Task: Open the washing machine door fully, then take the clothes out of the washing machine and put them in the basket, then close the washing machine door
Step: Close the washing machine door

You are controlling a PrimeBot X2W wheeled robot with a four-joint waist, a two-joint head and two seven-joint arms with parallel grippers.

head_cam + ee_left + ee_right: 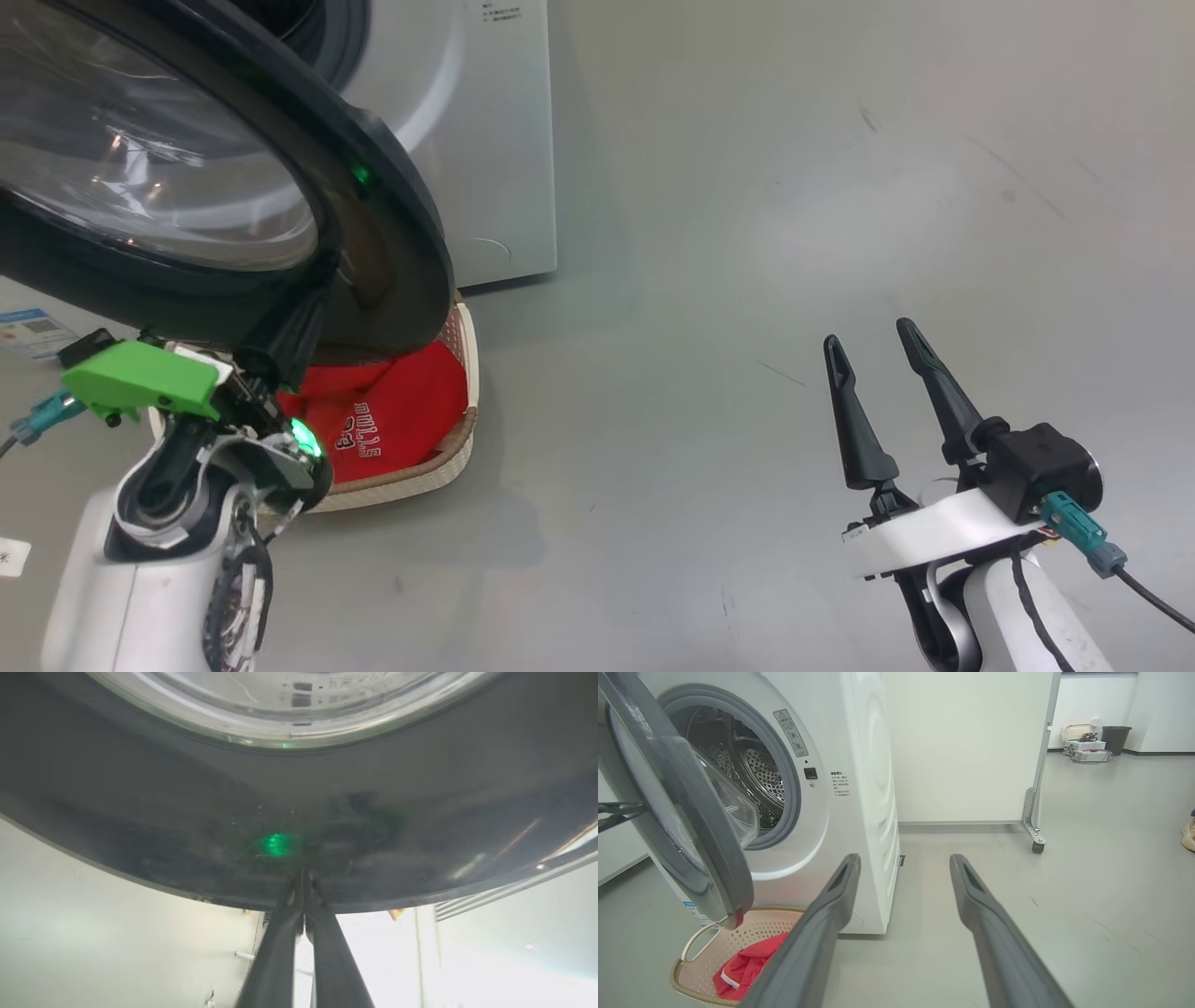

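Observation:
The washing machine stands at the upper left. Its door hangs partly open, black rim and glass bowl over the basket. My left gripper is shut, its fingertips touching the door's black rim from the outside, with nothing held between them. Red clothes with white lettering lie in the cream basket on the floor under the door. My right gripper is open and empty, well to the right. No cloth shows in the visible part of the steel drum.
A white partition on castors stands right of the machine. Boxes and a dark bin sit far back. A shoe shows at the right edge. There is free grey floor to the right of the machine and basket.

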